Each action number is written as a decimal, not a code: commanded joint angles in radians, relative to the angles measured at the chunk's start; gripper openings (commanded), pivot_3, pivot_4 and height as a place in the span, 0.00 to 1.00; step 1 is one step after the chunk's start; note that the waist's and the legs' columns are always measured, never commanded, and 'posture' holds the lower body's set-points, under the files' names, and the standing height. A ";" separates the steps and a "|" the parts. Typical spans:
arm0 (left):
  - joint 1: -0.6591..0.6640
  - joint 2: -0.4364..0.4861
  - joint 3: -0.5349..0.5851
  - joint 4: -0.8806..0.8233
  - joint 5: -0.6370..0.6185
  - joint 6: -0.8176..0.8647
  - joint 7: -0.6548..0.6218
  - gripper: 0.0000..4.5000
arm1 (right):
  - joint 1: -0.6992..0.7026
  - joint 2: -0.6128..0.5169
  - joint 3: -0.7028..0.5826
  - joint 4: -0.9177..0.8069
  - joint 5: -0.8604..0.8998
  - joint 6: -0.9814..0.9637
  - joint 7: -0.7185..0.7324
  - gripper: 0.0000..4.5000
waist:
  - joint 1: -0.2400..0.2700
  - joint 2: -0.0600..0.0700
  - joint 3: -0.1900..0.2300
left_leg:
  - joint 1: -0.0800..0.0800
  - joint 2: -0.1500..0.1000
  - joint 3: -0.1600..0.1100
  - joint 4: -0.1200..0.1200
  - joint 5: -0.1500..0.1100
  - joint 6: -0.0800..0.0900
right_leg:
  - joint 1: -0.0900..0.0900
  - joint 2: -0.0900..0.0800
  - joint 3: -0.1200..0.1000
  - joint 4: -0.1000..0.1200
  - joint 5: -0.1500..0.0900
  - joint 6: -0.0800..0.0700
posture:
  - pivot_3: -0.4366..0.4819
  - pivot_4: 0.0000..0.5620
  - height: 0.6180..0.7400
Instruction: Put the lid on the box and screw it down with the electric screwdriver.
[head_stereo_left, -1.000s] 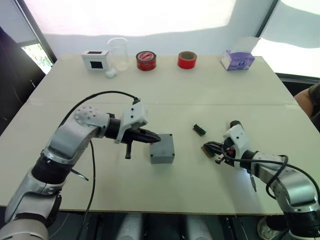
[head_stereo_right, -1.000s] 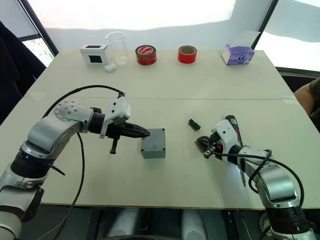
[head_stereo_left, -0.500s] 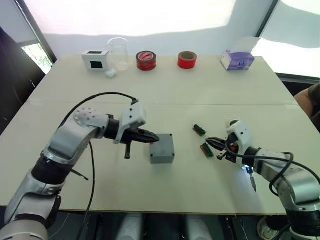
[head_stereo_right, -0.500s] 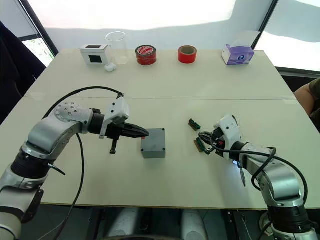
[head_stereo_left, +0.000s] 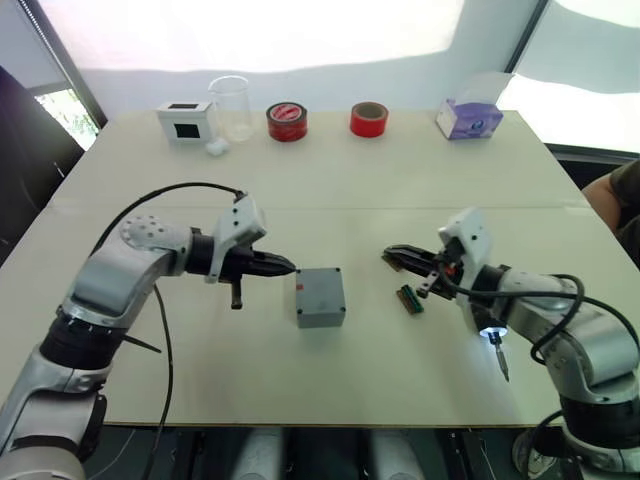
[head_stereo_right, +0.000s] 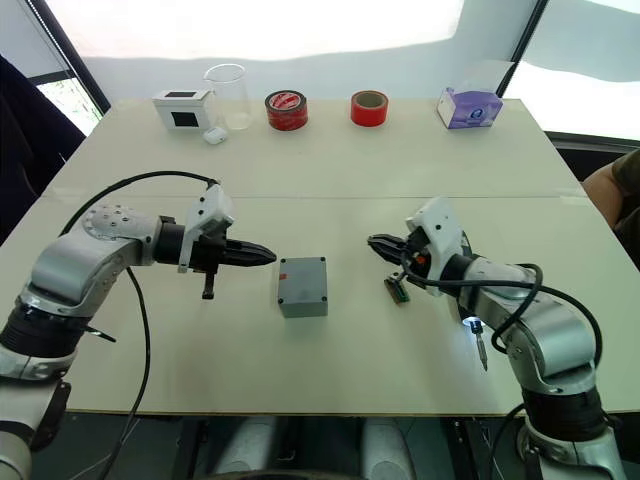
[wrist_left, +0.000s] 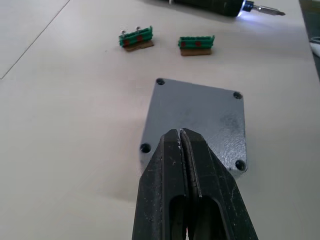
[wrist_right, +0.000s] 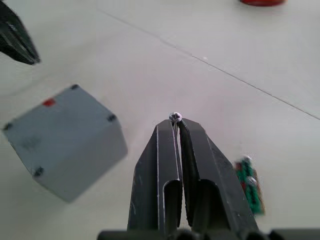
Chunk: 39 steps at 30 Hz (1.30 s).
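The grey box (head_stereo_left: 321, 296) sits mid-table with the lid (wrist_left: 200, 117) lying flat on top, its corner screw holes showing. My left gripper (head_stereo_left: 287, 266) is shut and empty, its tips just left of the box. Right of the box, above the table, my right gripper (wrist_right: 175, 121) is shut on a small screw (wrist_right: 175, 117). The electric screwdriver (head_stereo_left: 490, 336) lies on the table under my right forearm, its tip light glowing and its bit (head_stereo_left: 503, 366) pointing toward the front edge.
Two green blocks (wrist_left: 136, 39) (wrist_left: 196, 42) lie right of the box. Along the far edge stand a white box with a black window (head_stereo_left: 184, 120), a clear beaker (head_stereo_left: 232, 105), two tape rolls (head_stereo_left: 287, 120) (head_stereo_left: 369, 118) and a tissue pack (head_stereo_left: 469, 118).
My right gripper has risen from the green block and moved left toward the box, carrying a screw. My left gripper has drawn back a little to the left of the box.
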 joint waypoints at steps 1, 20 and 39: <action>-0.011 0.004 0.046 0.003 -0.010 -0.002 0.017 0.00 | -0.029 0.019 0.038 -0.003 -0.005 -0.008 -0.007 0.01 | 0.005 0.000 0.000 | 0.000 0.000 0.000 0.000 0.000 0.000 | 0.000 0.000 0.000 0.000 0.000 0.000 | 0.48 0.27 1.00; 0.037 0.003 0.073 -0.083 -0.067 0.063 0.067 0.00 | -0.079 0.089 0.168 0.123 -0.081 -0.105 0.037 0.01 | 0.005 0.000 0.000 | 0.000 0.000 0.000 0.000 0.000 0.000 | 0.000 0.000 0.000 0.000 0.000 0.000 | 0.48 0.27 1.00; 0.029 -0.011 0.052 -0.092 -0.075 0.063 0.078 0.00 | -0.050 0.095 0.183 0.142 -0.134 -0.129 0.041 0.01 | 0.006 0.000 0.000 | 0.000 0.000 0.000 0.000 0.000 0.000 | 0.000 0.000 0.000 0.000 0.000 0.000 | 0.48 0.27 1.00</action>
